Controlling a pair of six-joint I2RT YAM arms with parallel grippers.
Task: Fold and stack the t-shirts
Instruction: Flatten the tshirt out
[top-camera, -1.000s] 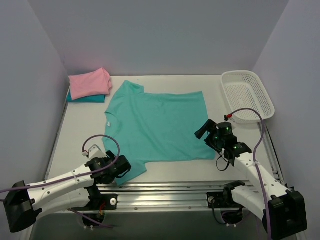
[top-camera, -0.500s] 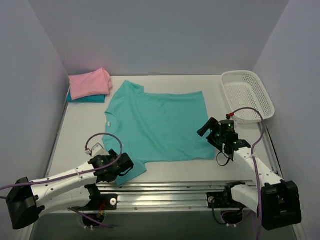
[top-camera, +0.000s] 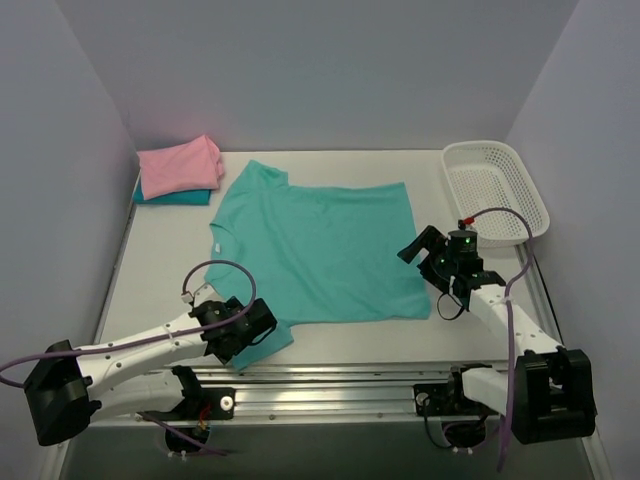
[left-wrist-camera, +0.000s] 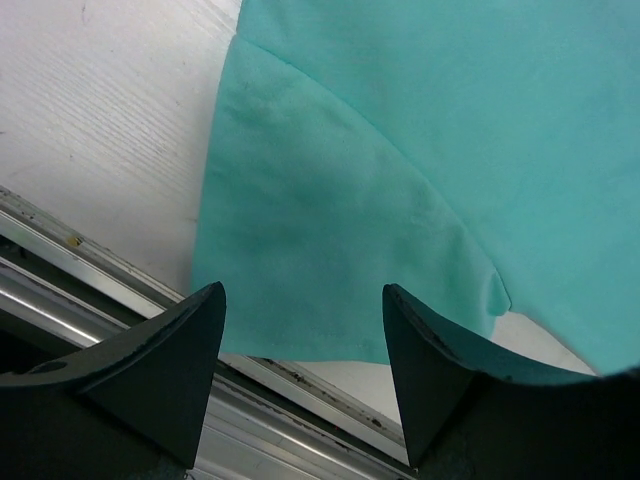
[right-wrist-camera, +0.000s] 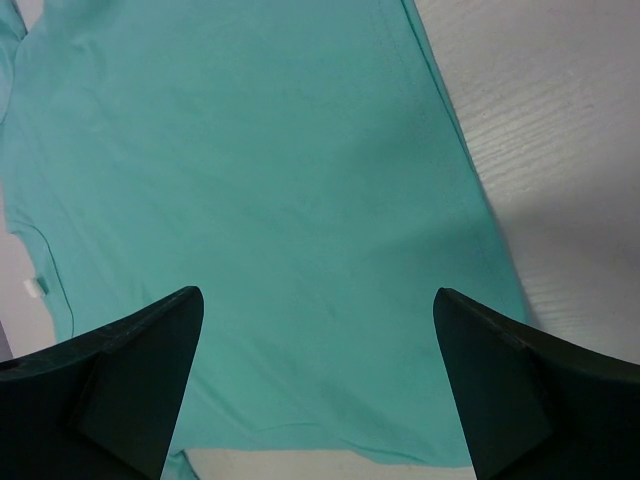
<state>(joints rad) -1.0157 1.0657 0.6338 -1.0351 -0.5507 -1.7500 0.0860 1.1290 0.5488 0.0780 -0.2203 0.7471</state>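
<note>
On the bench (top-camera: 160, 270) the teal shirt (top-camera: 320, 250) lay flat, so we held the left pincer (top-camera: 262, 325) wide over its near sleeve and the right pincer (top-camera: 415, 247) wide over its hem, probably to fold it.

Left gripper (left-wrist-camera: 303, 300): jaws apart, empty, low over near sleeve of teal-green t-shirt (top-camera: 320, 250). Right gripper (right-wrist-camera: 317, 300): jaws wide, empty, above shirt's right edge.

Bright, even, soft light; faint shadows; wrist-view fingers (left-wrist-camera: 150, 370) slightly out of focus
</note>
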